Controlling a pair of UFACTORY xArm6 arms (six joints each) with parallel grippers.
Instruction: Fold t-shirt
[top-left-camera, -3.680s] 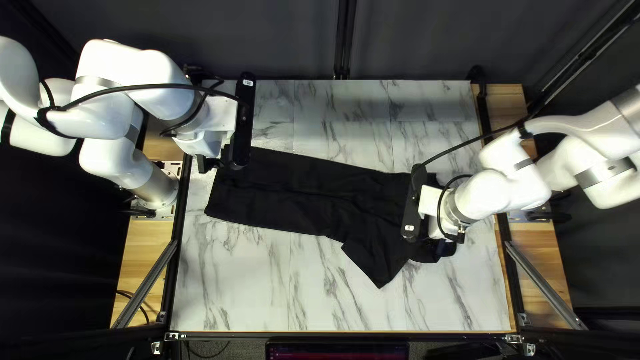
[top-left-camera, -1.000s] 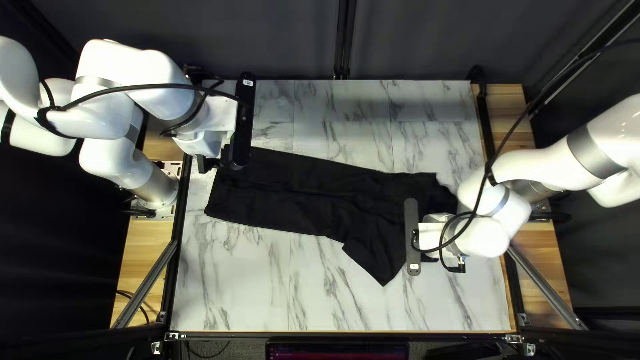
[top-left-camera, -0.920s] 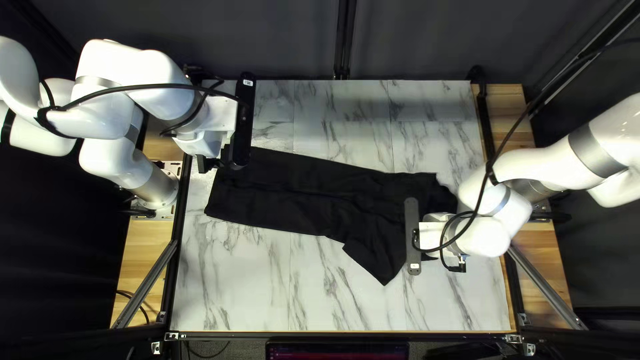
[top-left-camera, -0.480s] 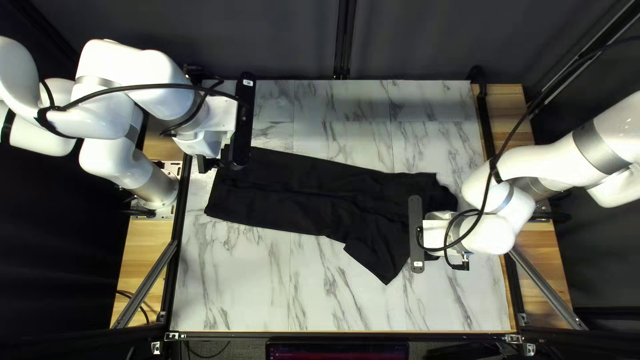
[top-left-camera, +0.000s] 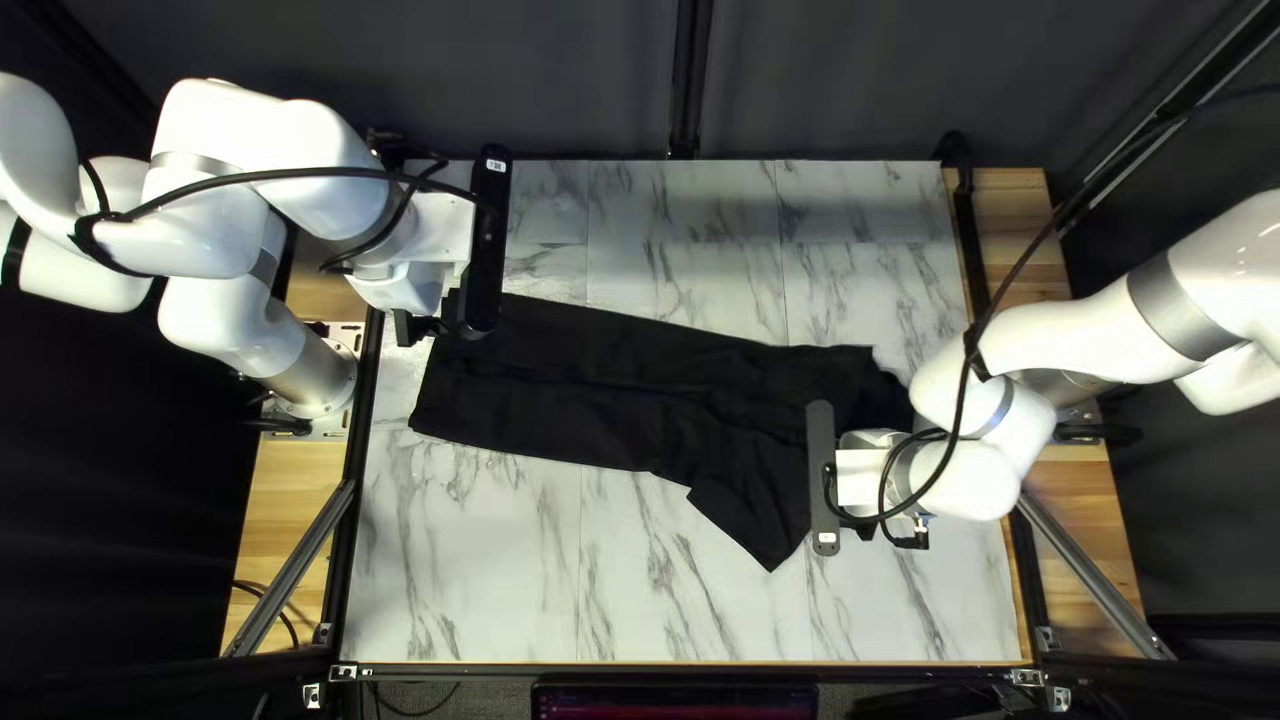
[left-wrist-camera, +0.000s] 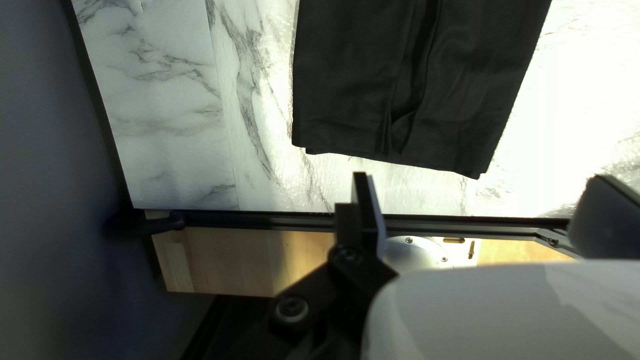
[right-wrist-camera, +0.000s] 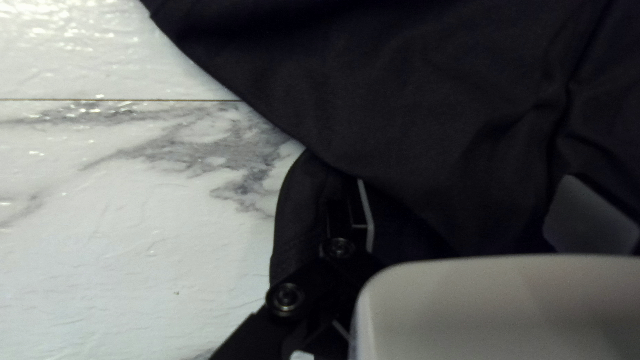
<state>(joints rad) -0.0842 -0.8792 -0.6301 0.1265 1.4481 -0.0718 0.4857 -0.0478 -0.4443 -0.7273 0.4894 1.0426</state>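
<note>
The black t-shirt (top-left-camera: 600,387) lies lengthwise across the table (top-left-camera: 467,560), side panels apparently brought in by 2 lengthwise folds, with the protruding sleeve (top-left-camera: 751,520) and crosswise folding left to complete, the left tool (left-wrist-camera: 481,179) and right tool (right-wrist-camera: 467,181) each released.

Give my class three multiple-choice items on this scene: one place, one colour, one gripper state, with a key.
1. In the top left view, the t-shirt's pointed corner aims at the table's:
A) far edge
B) near edge
C) left edge

2. The t-shirt is:
A) black
B) white
C) red

3. The left gripper is:
A) shut on the t-shirt
B) not in view
C) open

1: B, the corner juts toward that view's bottom.
2: A, all views show black cloth.
3: C, its fingers stand wide apart.
</note>
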